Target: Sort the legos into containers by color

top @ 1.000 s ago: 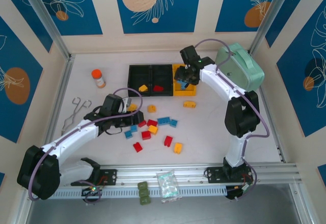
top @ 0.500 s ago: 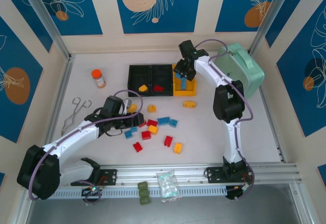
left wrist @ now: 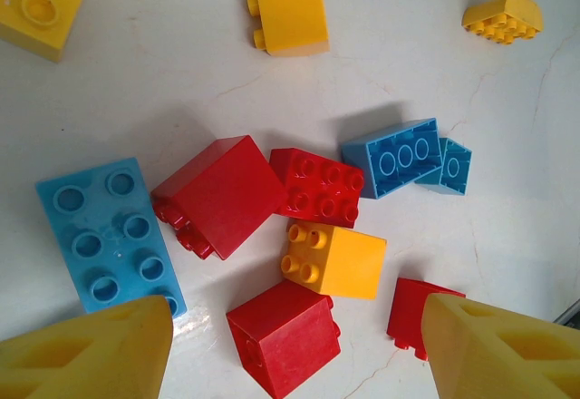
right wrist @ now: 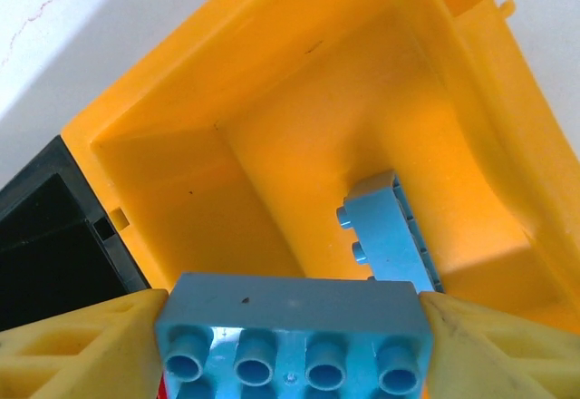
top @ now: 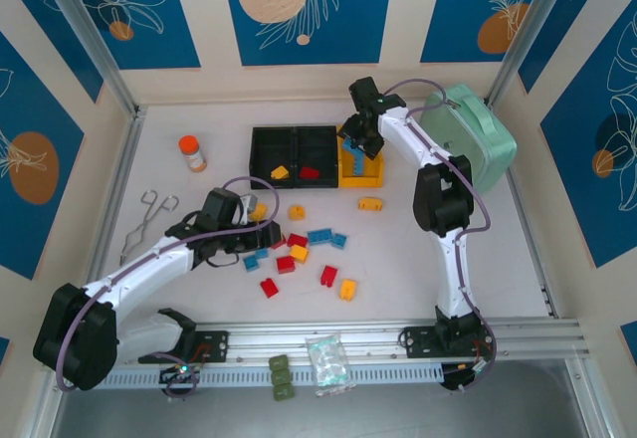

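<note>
Red, yellow and blue legos [top: 299,249] lie scattered mid-table. My left gripper [top: 257,242] hangs open just above them; in its wrist view a red lego [left wrist: 283,337] lies on the table between the fingers of the left gripper [left wrist: 294,352], touching neither. Beside it are a yellow lego [left wrist: 335,258] and a long blue one [left wrist: 104,236]. The containers stand at the back: two black bins [top: 274,147] holding a yellow and a red lego, and a yellow bin [top: 372,171]. My right gripper [top: 356,142] holds a blue lego [right wrist: 294,322] over the yellow bin [right wrist: 272,100], where another blue lego [right wrist: 390,227] lies.
An orange-capped bottle [top: 192,153] and metal tongs [top: 147,219] are at the left. A mint-green case [top: 468,129] fills the back right corner. Olive blocks [top: 281,376] and a plastic bag [top: 328,363] rest on the front rail.
The right arm has lowered and turned the blue lego over the yellow bin. The left arm has stayed still.
</note>
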Tool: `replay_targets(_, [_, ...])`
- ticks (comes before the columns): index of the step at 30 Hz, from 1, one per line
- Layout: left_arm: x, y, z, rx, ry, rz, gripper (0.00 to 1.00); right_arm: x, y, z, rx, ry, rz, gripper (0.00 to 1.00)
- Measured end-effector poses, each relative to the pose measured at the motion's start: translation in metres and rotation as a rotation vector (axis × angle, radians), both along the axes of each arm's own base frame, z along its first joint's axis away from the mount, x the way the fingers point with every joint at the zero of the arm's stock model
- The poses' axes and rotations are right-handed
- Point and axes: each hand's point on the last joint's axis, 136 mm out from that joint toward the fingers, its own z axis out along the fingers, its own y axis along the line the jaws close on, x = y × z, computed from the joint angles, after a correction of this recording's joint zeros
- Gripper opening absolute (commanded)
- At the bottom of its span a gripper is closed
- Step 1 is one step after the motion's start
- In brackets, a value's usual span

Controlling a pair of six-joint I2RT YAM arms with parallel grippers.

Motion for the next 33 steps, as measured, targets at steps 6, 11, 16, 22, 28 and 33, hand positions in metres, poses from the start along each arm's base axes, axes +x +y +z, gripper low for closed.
replay_targets(6, [0.0, 0.0, 0.0, -0.001, 0.001, -0.001, 0.73, 0.0, 0.0, 0.0, -0.002, 0.002, 0.0, 0.74])
replay_targets(11, [0.0, 0.0, 0.0, -0.001, 0.001, -0.001, 0.73, -0.002, 0.001, 0.005, -0.004, -0.014, 0.011, 0.72])
replay_targets(16, [-0.001, 0.0, -0.001, 0.002, 0.006, -0.002, 0.71, -0.025, 0.002, 0.027, 0.0, -0.057, 0.056, 0.7])
replay_targets(22, [-0.002, 0.0, -0.001, 0.006, 0.004, -0.008, 0.7, -0.073, 0.015, 0.069, 0.008, -0.158, 0.174, 0.7])
replay_targets(28, [-0.004, -0.002, -0.001, -0.002, 0.008, -0.023, 0.69, -0.131, 0.026, 0.061, -0.017, -0.157, 0.306, 0.69])
replay_targets(33, [-0.006, -0.004, 0.0, -0.006, 0.011, -0.031, 0.69, -0.179, 0.029, 0.036, -0.052, -0.094, 0.394, 0.7])
